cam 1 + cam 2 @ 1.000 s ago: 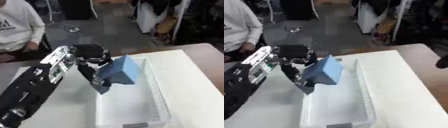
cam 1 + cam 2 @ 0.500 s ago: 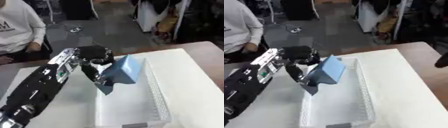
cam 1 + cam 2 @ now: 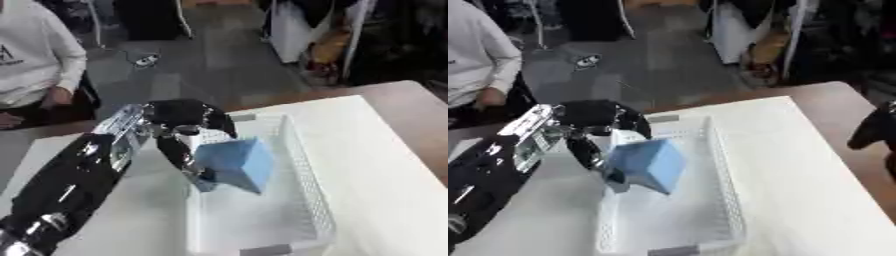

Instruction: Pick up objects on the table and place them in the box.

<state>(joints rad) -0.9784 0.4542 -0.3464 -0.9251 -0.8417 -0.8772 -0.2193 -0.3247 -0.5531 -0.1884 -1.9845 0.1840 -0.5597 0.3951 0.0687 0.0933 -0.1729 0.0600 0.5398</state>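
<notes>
Looking down, you have a white table (image 3: 385,165) with a brown border at its far right, and beyond it a grey floor (image 3: 219,65) with dark furniture and clutter along the back. A white mesh box (image 3: 302,200) sits on the table in front of you. Your left arm (image 3: 70,185) reaches in from the lower left, its hand (image 3: 184,130) curled over the box's near-left wall, fingers and thumb opening to let go of a light blue block (image 3: 234,164) tilted above the box's interior. Your right hand (image 3: 875,132) shows only as a dark shape at the right edge; I cannot tell its fingers' state.
</notes>
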